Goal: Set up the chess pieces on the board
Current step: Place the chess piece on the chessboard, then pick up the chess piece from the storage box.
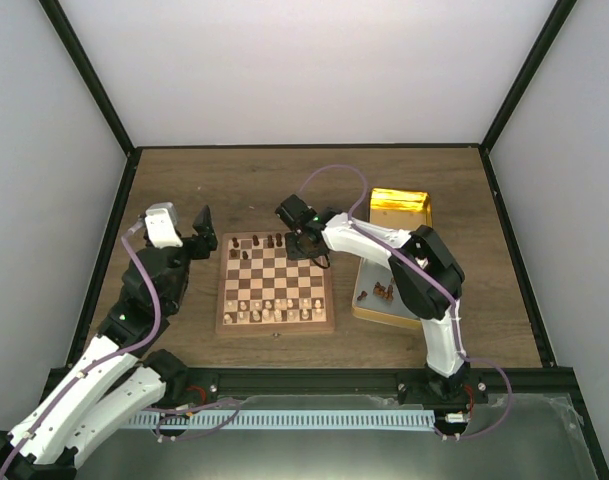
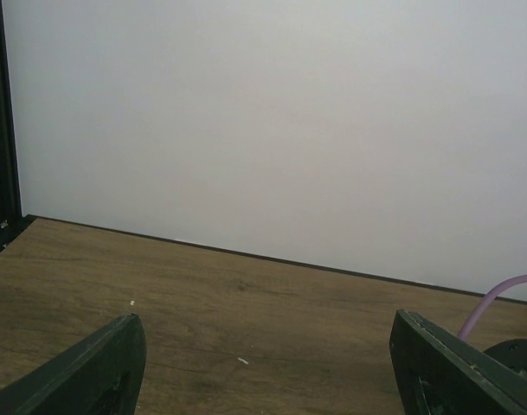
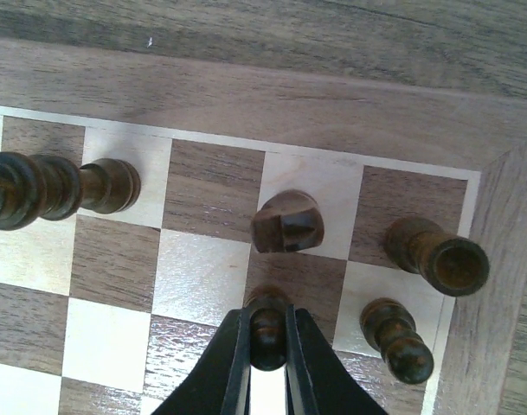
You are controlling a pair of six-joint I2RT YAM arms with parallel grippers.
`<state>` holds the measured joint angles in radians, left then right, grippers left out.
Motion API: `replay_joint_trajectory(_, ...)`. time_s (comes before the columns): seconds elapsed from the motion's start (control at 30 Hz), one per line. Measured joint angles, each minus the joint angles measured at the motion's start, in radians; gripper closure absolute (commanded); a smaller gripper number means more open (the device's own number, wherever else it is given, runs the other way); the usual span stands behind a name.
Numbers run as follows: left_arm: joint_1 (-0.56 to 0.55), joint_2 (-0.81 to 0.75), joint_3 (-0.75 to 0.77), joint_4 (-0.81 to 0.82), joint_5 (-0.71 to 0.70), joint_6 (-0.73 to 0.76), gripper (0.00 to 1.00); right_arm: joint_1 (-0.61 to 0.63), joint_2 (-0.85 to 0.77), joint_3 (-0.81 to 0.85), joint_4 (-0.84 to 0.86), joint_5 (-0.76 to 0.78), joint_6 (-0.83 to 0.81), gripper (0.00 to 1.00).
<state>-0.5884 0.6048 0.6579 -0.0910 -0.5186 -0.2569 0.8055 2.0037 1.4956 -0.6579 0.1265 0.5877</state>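
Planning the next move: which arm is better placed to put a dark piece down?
Right. The right gripper is shut on a dark pawn over the board's far rows; the left gripper hangs open and empty beside the board.

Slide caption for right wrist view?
Right gripper pinches a dark pawn beside the knight, near the board corner.

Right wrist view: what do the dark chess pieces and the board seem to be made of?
The dark chess pieces look like turned wood, stained dark brown, slightly glossy: ringed profiles, soft highlights. The board looks like wood or veneer, satin-matte: streaky grain runs through light squares, dark squares and border.
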Motion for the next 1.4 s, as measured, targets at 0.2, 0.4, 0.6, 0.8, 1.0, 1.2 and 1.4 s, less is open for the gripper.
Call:
replay_joint_trajectory(0.2, 0.000, 0.000, 0.000, 0.000, -0.001, 0.000, 0.21, -0.006, 0.005, 0.010, -0.009, 0.001, 0.001, 0.94)
replay_joint_trajectory(0.4, 0.000, 0.000, 0.000, 0.000, -0.001, 0.000, 0.21, -0.006, 0.009, 0.015, -0.016, 0.014, 0.004, 0.93)
replay_joint_trajectory(0.6, 0.000, 0.001, 0.000, 0.000, -0.001, 0.000, 0.21, -0.010, 0.009, 0.017, -0.023, 0.019, 0.004, 0.93)
replay_joint_trajectory(0.8, 0.000, 0.001, 0.000, 0.000, -0.001, 0.000, 0.21, -0.011, 0.010, 0.021, -0.035, 0.021, 0.003, 0.82)
replay_joint_trajectory(1.0, 0.000, 0.001, 0.000, 0.000, -0.001, 0.000, 0.21, -0.011, -0.001, 0.021, -0.018, -0.023, -0.006, 0.66)
replay_joint_trajectory(1.2, 0.000, 0.001, 0.000, 0.000, -0.001, 0.000, 0.21, -0.017, -0.058, 0.029, -0.012, -0.030, -0.003, 0.65)
replay_joint_trajectory(1.4, 0.000, 0.000, 0.000, 0.000, 0.000, 0.000, 0.21, -0.051, -0.199, -0.062, 0.023, 0.018, 0.046, 0.66)
